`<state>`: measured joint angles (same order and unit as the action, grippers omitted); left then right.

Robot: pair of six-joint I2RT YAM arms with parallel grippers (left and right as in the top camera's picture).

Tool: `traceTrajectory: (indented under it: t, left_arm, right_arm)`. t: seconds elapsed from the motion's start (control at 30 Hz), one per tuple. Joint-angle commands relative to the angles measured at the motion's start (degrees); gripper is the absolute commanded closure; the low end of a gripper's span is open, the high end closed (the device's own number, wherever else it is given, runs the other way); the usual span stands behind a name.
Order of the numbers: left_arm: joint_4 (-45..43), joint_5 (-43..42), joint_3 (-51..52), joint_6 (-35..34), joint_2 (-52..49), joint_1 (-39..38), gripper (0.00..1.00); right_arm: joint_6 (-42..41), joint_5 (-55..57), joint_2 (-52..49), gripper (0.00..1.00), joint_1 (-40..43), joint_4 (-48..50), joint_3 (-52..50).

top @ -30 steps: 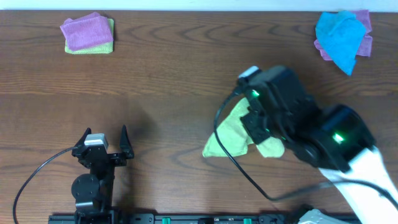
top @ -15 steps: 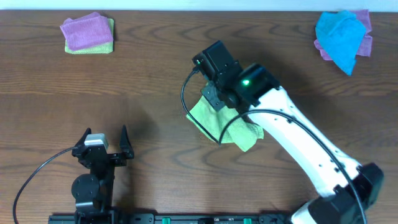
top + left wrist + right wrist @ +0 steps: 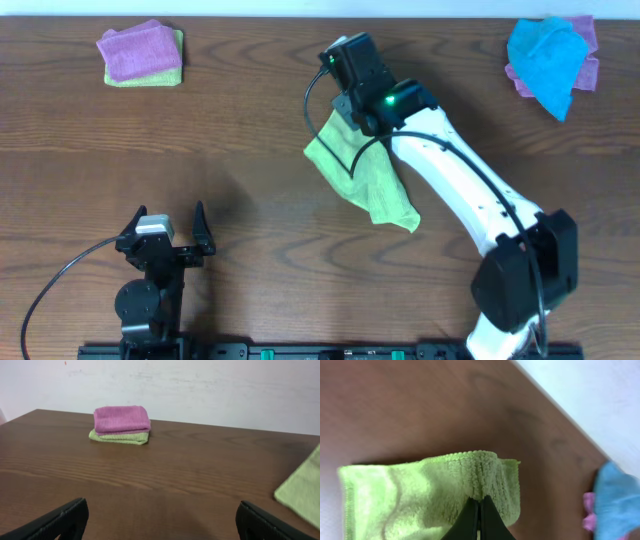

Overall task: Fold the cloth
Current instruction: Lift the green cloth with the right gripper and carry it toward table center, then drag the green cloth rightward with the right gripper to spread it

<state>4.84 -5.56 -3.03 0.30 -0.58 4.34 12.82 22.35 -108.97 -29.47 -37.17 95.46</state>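
The lime yellow-green cloth (image 3: 357, 175) hangs and drapes at the table's middle, pinched near its upper edge by my right gripper (image 3: 347, 112). In the right wrist view the black fingers (image 3: 479, 502) are shut on a bunched fold of the cloth (image 3: 420, 495). A corner of the cloth shows at the right edge of the left wrist view (image 3: 302, 492). My left gripper (image 3: 163, 232) rests open and empty near the front left; its fingertips (image 3: 160, 520) frame bare wood.
A folded pink cloth on a pale green one (image 3: 141, 55) lies at the back left, also in the left wrist view (image 3: 121, 424). A bright blue cloth over a pink one (image 3: 551, 58) lies at the back right. The right arm's cable loops beside the cloth.
My right gripper has carried the cloth leftward and toward the back of the table, and the cloth now stretches out below it. The left arm has not moved.
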Motion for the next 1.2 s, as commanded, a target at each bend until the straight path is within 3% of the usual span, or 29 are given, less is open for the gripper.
traceTrajectory:
  t: [0.0, 0.03, 0.07, 0.1, 0.3, 0.57, 0.7, 0.87, 1.03, 1.17]
  left_arm:
    - [0.8, 0.4, 1.9, 1.0, 0.3, -0.1, 0.05]
    - [0.7, 0.4, 1.9, 1.0, 0.3, -0.1, 0.05]
    - [0.7, 0.4, 1.9, 1.0, 0.3, -0.1, 0.05]
    - [0.7, 0.4, 1.9, 1.0, 0.3, -0.1, 0.05]
    - [0.7, 0.4, 1.9, 1.0, 0.3, -0.1, 0.05]
    - [0.7, 0.4, 1.9, 1.0, 0.3, -0.1, 0.05]
    - [0.7, 0.4, 1.9, 1.0, 0.3, -0.1, 0.05]
    - [0.7, 0.4, 1.9, 1.0, 0.3, -0.1, 0.05]
    - [0.7, 0.4, 1.9, 1.0, 0.3, -0.1, 0.05]
    - [0.7, 0.4, 1.9, 1.0, 0.3, -0.1, 0.05]
  right_arm:
    - [1.6, 14.8, -3.2, 0.98, 3.6, 6.1, 0.4]
    - [1.6, 22.0, -4.7, 0.96, 5.0, 10.2, 0.4]
    - [1.6, 27.1, -6.2, 0.22, 6.2, 13.6, 0.4]
    - [1.9, 30.4, -7.1, 0.01, 7.0, 15.1, 0.4]
    - [3.5, 27.6, -8.0, 0.01, 8.5, 10.1, 0.4]
    - [-4.1, 2.6, -8.0, 0.02, 9.9, -9.4, 0.4]
    - [-5.5, -2.3, -8.0, 0.27, 14.8, -16.1, 0.4]
    - [-5.5, -15.9, -8.0, 0.27, 20.8, -21.6, 0.3]
    - [-4.0, -24.9, -8.0, 0.44, 23.6, -23.3, -1.4]
    - [-3.6, -28.3, -8.0, 0.39, 23.6, -20.4, -4.3]
